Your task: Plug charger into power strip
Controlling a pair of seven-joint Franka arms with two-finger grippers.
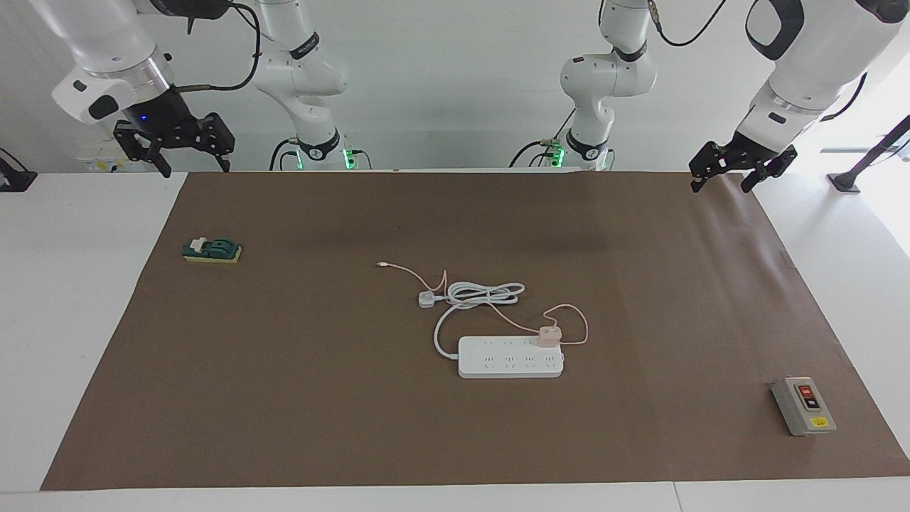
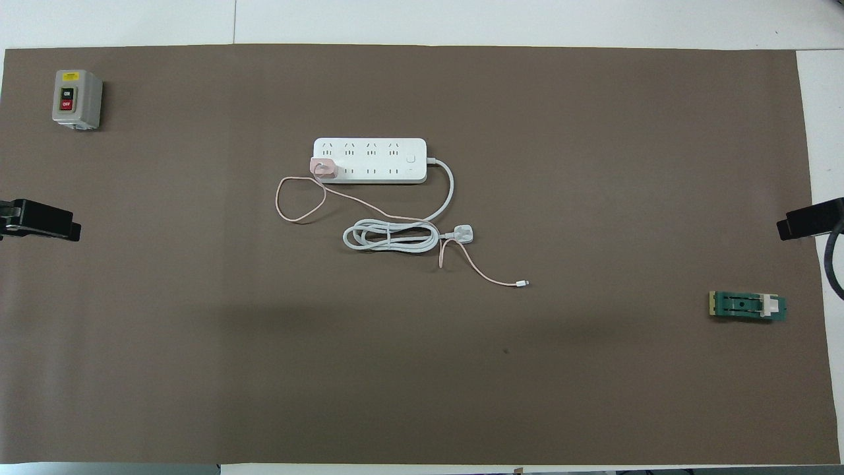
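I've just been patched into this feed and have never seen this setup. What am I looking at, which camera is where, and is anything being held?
These are two white robot arms at a table under a brown paper mat. One picture faces the robots from across the table; the other looks down from above their own end.

Mid-mat lies the long flat white power strip with its thick coiled cord. The small pale-pink cube charger sits on the strip's end socket, toward the left arm's end of the table.

Also there: a grey box with red and black buttons and a small green switch block.

Nothing is held: the left claw and right claw hang open over the mat's left and right edges.
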